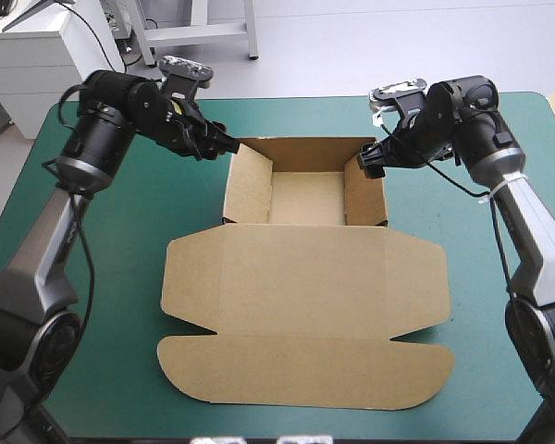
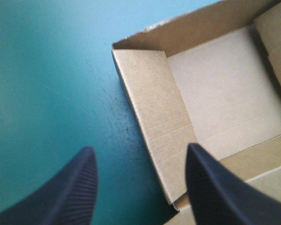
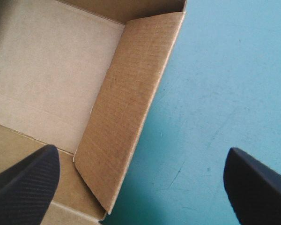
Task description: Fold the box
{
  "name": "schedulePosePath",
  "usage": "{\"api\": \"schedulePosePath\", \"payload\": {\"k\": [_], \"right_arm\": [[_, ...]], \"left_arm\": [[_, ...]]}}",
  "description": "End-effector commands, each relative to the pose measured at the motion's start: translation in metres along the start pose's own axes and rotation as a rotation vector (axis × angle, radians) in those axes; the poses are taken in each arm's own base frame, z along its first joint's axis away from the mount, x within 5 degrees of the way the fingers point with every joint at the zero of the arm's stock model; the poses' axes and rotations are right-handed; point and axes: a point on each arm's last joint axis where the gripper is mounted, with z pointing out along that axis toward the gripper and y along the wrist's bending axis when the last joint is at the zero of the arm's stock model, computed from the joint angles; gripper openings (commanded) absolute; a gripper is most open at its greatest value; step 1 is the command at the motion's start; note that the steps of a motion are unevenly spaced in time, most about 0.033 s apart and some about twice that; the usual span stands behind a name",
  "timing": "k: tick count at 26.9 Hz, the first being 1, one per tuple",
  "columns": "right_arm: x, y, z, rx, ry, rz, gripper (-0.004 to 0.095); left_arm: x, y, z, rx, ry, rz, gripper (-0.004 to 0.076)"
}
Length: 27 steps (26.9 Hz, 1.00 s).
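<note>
Standing by the rig right now: the brown box (image 1: 307,199) is sitting in the middle of the teal-green surface (image 1: 102,305), with its tray end toward the far edge. It's looking half built. The far wall (image 1: 305,146) is standing up, and so are the left wall (image 1: 248,185) and the right wall (image 1: 365,190), so it's making an open tray with four sides. The near side is walled too. There the board is folding out from the wall's top edge into the big lid panel (image 1: 305,277), which is lying on the surface with a flap sticking out on each side. Past that, the long front flap (image 1: 305,370) is lying flat too, reaching toward the near edge.

The left arm (image 1: 111,129) is reaching in over the far left of the surface, and the left jaws are partly open and closing at the tray's far left corner, gripping nothing. On its wrist camera one black finger (image 2: 65,192) is hanging over bare cover outside the box and the other finger (image 2: 220,187) over the tray side, with the left wall in the gap ahead.

The right arm (image 1: 462,111) is at the mirror-image spot. The right jaws are wide apart at the far right corner, with the inner finger (image 3: 23,187) over the tray, the outer finger (image 3: 262,187) over the cover, and the right wall between them. I can't tell if anything is actually touching the board
</note>
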Motion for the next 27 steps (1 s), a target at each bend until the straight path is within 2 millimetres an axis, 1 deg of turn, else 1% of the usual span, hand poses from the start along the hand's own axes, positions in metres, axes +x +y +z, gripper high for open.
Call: {"api": "schedulePosePath", "payload": {"k": [1,2,3,6,7,9,11,15,18,20,21,22,23,24,25,26,27], "right_arm": [[-0.001,0.000,-0.032,0.015,-0.081,-0.014,0.0876],[-0.002,0.000,-0.031,0.012,-0.081,-0.013,0.0876],[-0.002,0.000,-0.029,0.011,-0.078,-0.013,0.0876],[-0.003,-0.001,-0.024,0.017,-0.069,-0.011,0.0876],[-0.004,-0.001,-0.019,0.016,-0.060,-0.010,0.0876],[-0.005,-0.002,-0.010,0.013,-0.046,-0.008,0.0876],[-0.006,-0.002,-0.001,0.009,-0.029,-0.002,0.0876],[-0.007,-0.002,0.018,-0.004,0.008,0.004,0.0876],[-0.009,-0.003,0.031,-0.004,0.019,0.005,0.0876],[-0.011,-0.003,0.038,-0.004,0.013,0.006,0.0876],[-0.012,-0.004,0.042,-0.003,0.008,0.007,0.0876],[-0.012,-0.004,0.046,-0.003,0.013,0.007,0.0876],[-0.013,-0.004,0.056,-0.010,0.023,0.005,0.0876],[-0.013,-0.004,0.059,-0.010,0.028,0.005,0.0876],[-0.012,-0.005,0.068,-0.011,0.045,0.006,0.0876],[-0.012,-0.005,0.072,-0.011,0.049,0.007,0.0875],[-0.013,-0.005,0.077,-0.011,0.049,0.007,0.0847]], "left_arm": [[0.005,-0.004,-0.073,-0.006,-0.124,0.050,0.0132],[0.007,-0.005,-0.085,-0.007,-0.149,0.069,0.0051],[0.009,-0.006,-0.096,-0.011,-0.173,0.093,-0.0007],[0.017,-0.005,-0.126,-0.047,-0.231,0.133,-0.0006],[0.020,-0.004,-0.134,-0.063,-0.241,0.135,-0.0006],[0.030,-0.005,-0.142,-0.067,-0.239,0.136,-0.0008],[0.043,-0.005,-0.144,-0.064,-0.216,0.135,-0.0008],[0.082,-0.006,-0.135,-0.059,-0.110,0.137,-0.0008],[0.123,-0.002,-0.120,-0.101,0.010,0.150,-0.0008],[0.150,0.002,-0.108,-0.143,0.086,0.121,-0.0008],[0.168,0.004,-0.101,-0.162,0.130,0.099,-0.0008],[0.181,0.004,-0.095,-0.168,0.154,0.079,-0.0008],[0.208,0.003,-0.084,-0.155,0.197,0.066,-0.0008],[0.222,0.002,-0.078,-0.153,0.208,0.051,-0.0008],[0.247,0.002,-0.069,-0.153,0.212,0.012,-0.0008],[0.259,0.001,-0.066,-0.153,0.212,-0.002,-0.0008],[0.277,0.001,-0.063,-0.156,0.213,-0.036,-0.0008]]}}
